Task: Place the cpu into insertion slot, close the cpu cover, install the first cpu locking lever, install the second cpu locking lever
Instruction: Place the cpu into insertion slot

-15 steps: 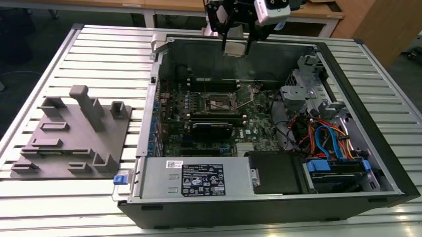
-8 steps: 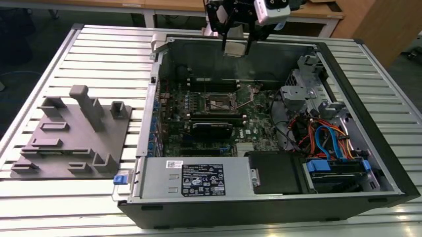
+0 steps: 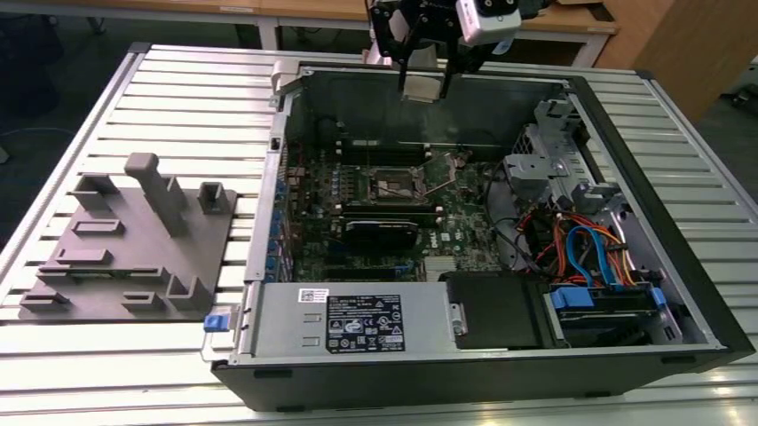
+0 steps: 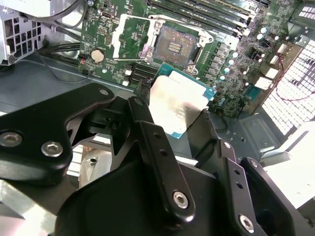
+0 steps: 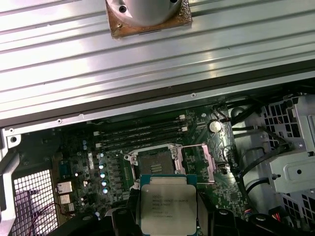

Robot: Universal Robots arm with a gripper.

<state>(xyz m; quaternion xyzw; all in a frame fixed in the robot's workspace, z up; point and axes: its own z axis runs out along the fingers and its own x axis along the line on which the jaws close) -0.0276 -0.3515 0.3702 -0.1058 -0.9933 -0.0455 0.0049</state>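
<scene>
The cpu, a flat square chip with a silvery top and green edge, is clamped between my black fingers. My gripper is shut on the cpu and hangs high over the far wall of the open computer case. The insertion slot lies bare on the green board, well below and in front of the cpu. In both wrist views the slot shows its dark centre uncovered. The cpu cover stands flipped open beside the slot, and thin wire levers are raised at its side.
The case lies on a slatted metal table. Long memory slots run beside the socket, with a black card in front of it. Drive bays with coloured cables sit at the exterior view's right; a grey fixture plate at its left.
</scene>
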